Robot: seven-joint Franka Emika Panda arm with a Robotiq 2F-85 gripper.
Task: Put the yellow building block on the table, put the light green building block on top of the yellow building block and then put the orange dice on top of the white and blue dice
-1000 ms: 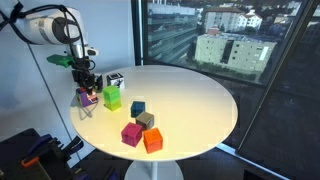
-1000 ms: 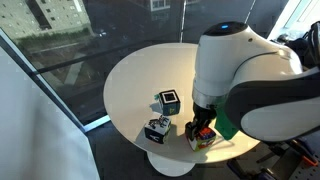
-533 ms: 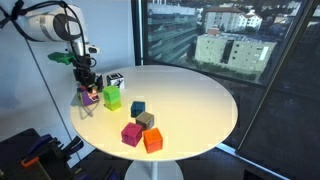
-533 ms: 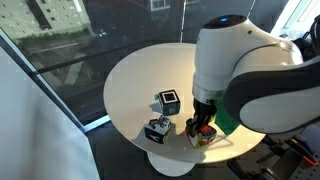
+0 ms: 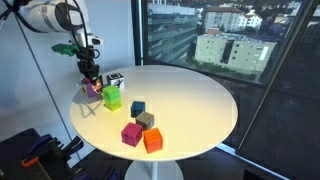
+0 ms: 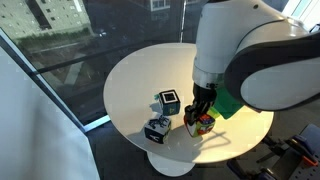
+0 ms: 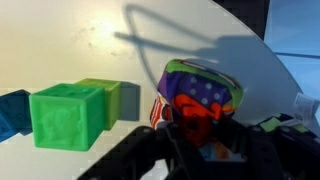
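Note:
My gripper (image 5: pixel 92 80) (image 6: pixel 203 122) (image 7: pixel 200 128) is shut on the orange dice (image 7: pixel 200 95) (image 6: pixel 204 124), a small die with a dotted purple face and an orange-red face, held just above the white table (image 5: pixel 190 95) near its edge. The light green building block (image 5: pixel 111 97) (image 7: pixel 65 115) stands close beside the gripper. A yellower block face (image 7: pixel 113 95) shows right against it; I cannot tell whether this is the yellow building block or how it lies. The white and blue dice (image 6: pixel 156 129) sits on the table a short way from the gripper.
A green-and-white die (image 6: pixel 168 100) stands next to the white one. Nearer the table's front are a teal cube (image 5: pixel 137 108), a brownish cube (image 5: pixel 146 120), a magenta cube (image 5: pixel 131 133) and a bright orange cube (image 5: pixel 152 140). The table edge (image 6: pixel 190 148) runs close under the gripper.
The jaws have closed on the orange dice. The gripper has risen a little, lifting the dice off the table.

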